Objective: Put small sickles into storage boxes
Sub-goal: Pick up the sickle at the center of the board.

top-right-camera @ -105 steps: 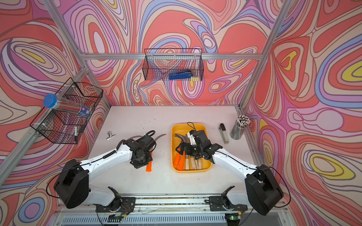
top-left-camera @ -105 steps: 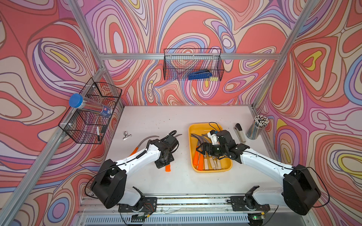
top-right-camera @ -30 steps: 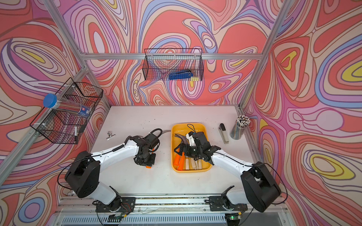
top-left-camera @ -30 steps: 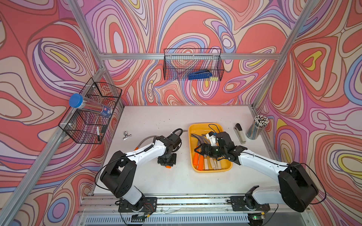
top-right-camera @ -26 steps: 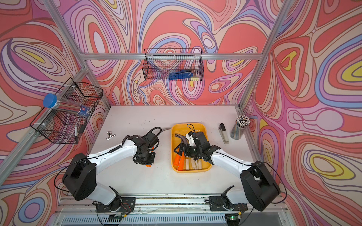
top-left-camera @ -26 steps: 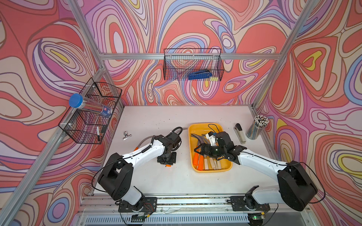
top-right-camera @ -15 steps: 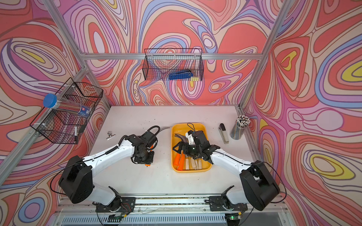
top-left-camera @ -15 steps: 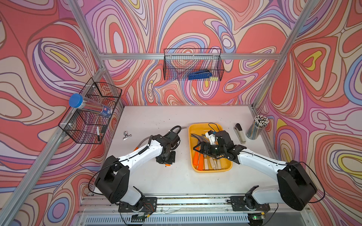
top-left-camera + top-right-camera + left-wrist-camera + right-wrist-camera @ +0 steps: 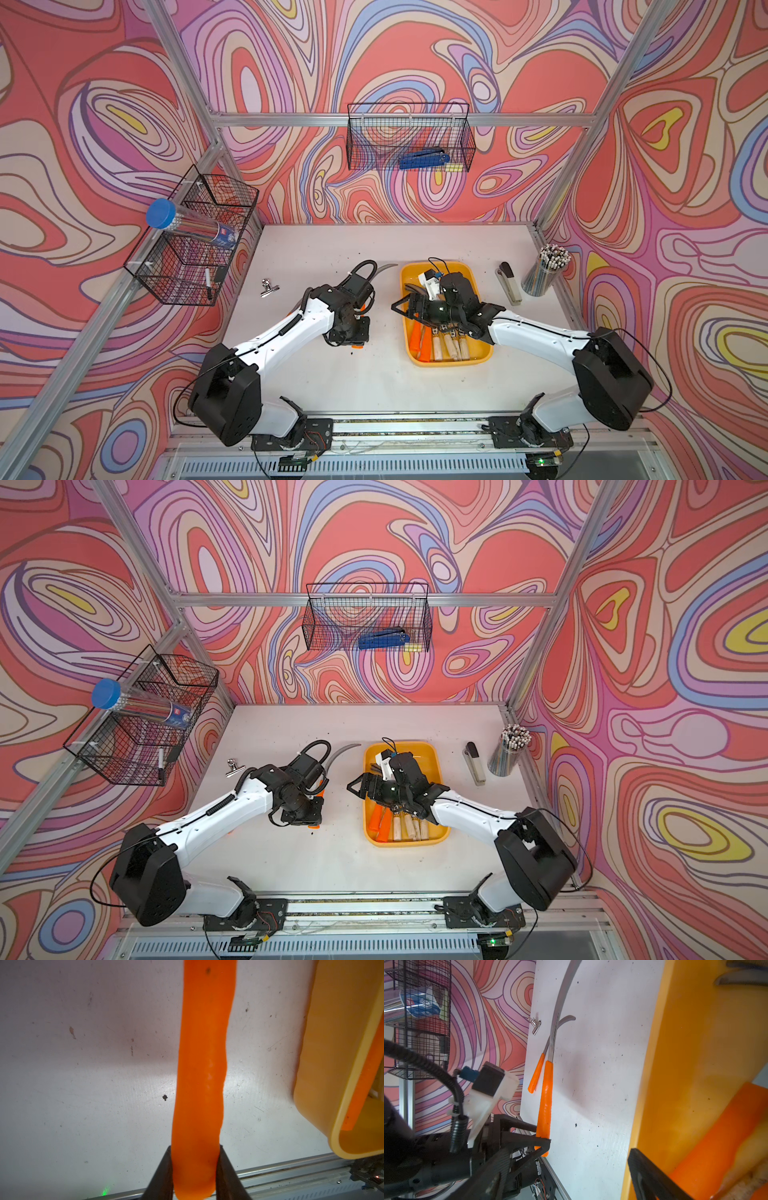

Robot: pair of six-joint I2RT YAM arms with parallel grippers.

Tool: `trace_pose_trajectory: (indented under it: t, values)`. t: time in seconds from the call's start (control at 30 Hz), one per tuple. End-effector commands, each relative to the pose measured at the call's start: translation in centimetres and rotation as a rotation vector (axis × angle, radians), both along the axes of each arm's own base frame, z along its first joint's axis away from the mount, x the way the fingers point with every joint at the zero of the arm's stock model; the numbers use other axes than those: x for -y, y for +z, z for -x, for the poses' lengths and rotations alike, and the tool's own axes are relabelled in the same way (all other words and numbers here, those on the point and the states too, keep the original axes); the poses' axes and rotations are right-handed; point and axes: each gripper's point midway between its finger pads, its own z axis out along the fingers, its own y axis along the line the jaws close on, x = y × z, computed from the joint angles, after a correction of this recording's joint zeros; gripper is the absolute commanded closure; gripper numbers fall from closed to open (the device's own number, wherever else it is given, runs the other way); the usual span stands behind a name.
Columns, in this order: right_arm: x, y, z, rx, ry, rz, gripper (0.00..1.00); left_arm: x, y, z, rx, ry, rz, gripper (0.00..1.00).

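We see left hand [image 9: 195,1149] clamped on orange sickle [image 9: 201,1059] beside yellow tray [image 9: 324,1064], right hand [image 9: 402,308] open over tray.

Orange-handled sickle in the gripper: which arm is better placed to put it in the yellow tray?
Right. The left gripper is shut on the orange-handled sickle, beside the yellow tray; the right gripper stands open at the tray, empty.
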Motion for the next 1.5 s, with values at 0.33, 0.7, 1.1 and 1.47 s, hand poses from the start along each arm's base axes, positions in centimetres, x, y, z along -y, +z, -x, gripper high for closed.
trace_pose_trajectory:
  t: [0.33,0.7,1.1,1.47]
  values:
    - [-5.8,0.8,-3.5,0.003,-0.003,-0.137,0.15,1.1,1.1,0.4,0.020,-0.055,0.113,0.77]
    - [-8.9,-1.0,-4.6,-0.039,0.026,-0.183,0.27,1.2,1.3,0.7,0.025,-0.054,0.136,0.76]
    - [-11.5,-2.2,-4.2,-0.063,0.059,-0.214,0.57,1.3,1.3,0.6,0.029,-0.050,0.149,0.76]
    - [-11.7,-2.3,-4.0,-0.072,0.066,-0.218,0.94,1.0,1.4,0.4,0.038,-0.045,0.155,0.18]
